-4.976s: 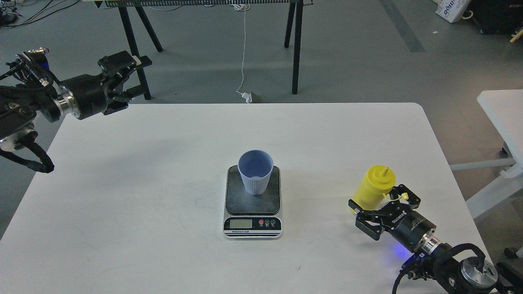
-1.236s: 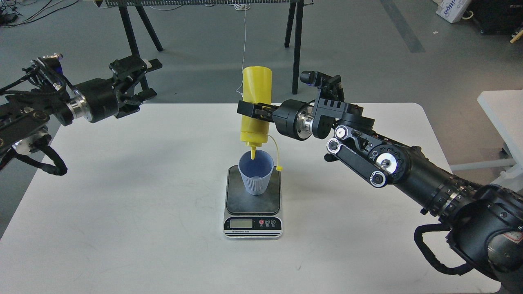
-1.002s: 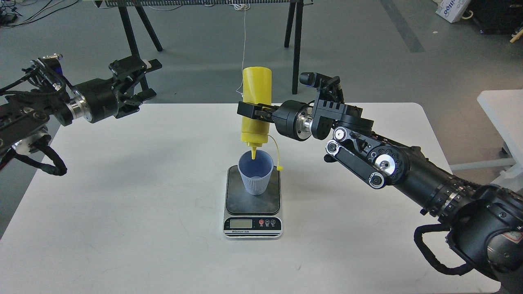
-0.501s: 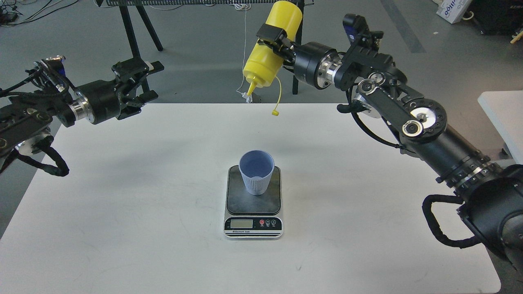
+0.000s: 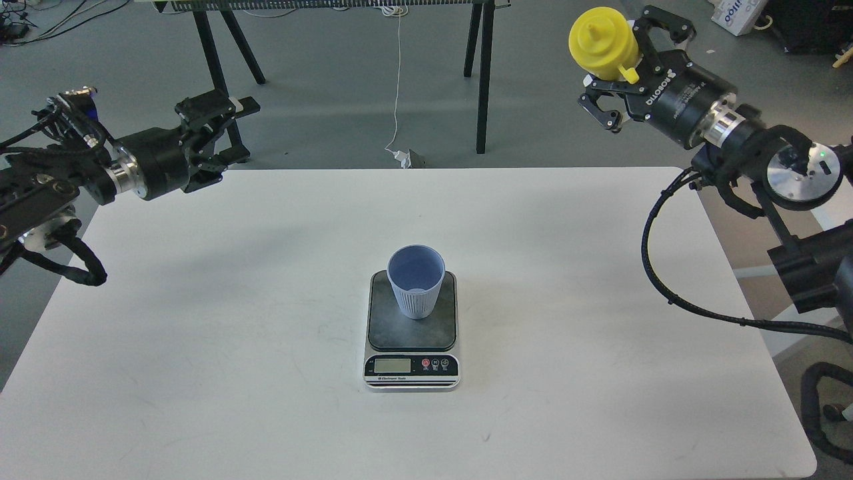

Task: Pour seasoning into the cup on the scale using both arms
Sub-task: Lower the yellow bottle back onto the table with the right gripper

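Observation:
The light-blue ribbed cup (image 5: 416, 281) stands upright on the dark plate of the scale (image 5: 412, 337) at the middle of the white table (image 5: 200, 320). My right gripper (image 5: 623, 70) is high at the upper right, beyond the table's far right corner, shut on the yellow seasoning bottle (image 5: 602, 43), whose nozzle points toward me and up. My left gripper (image 5: 216, 133) hovers over the table's far left corner, fingers apart and empty.
A black-legged bench (image 5: 481, 73) stands on the grey floor behind the table, with a white cable (image 5: 398, 87) hanging down. A second white table (image 5: 816, 180) is at the right edge.
My right arm has swung the bottle up and to the right, away from above the cup, and turned it from nozzle-down to nozzle toward me. The left arm has barely moved.

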Robot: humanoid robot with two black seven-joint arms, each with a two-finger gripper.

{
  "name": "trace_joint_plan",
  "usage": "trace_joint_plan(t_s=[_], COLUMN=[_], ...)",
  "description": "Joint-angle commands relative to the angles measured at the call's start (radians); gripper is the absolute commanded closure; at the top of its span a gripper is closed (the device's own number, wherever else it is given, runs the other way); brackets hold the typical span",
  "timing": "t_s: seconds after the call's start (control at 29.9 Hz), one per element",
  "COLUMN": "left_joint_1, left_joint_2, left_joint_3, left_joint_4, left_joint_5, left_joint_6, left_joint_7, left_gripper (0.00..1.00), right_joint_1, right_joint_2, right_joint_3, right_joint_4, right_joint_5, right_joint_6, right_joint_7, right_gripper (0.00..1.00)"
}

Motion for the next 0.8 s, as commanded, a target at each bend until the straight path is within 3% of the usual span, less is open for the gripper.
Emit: trace_joint_plan(t_s=[0.0,0.13,0.3,0.63,0.77], left_joint_1=[0.003,0.002,0.005,0.005,0.006], left_joint_2=[-0.007,-0.016,-0.014,-0.013,-0.013], left_joint_3=[0.0,0.0,0.001,0.001,0.001], left_joint_4=[0.005,0.005,0.005,0.005,0.005], left_joint_5=[0.0,0.0,0.0,0.0,0.0], left_joint_6=[0.0,0.0,0.0,0.0,0.0], left_joint_7=[0.0,0.0,0.0,0.0,0.0], left_gripper=[0.01,0.01,0.01,0.01,0.01], right_joint_1=[-0.223,-0.415,-0.547,-0.569,-0.567], right_joint_2=[-0.005,-0.003,-0.002,0.063,0.096], right_joint_3=[0.11,0.15,0.153,0.124,0.072], right_joint_4=[0.134,0.238,0.229,-0.068,-0.099], right_joint_5=[0.105,0.171,0.274,0.292,0.292], right_joint_6=[0.028,0.067,0.162,0.162,0.162], right_joint_7=[-0.037,-0.045,-0.045,-0.045,-0.045], right_gripper=[0.97,0.96,0.94,0.92,0.89])
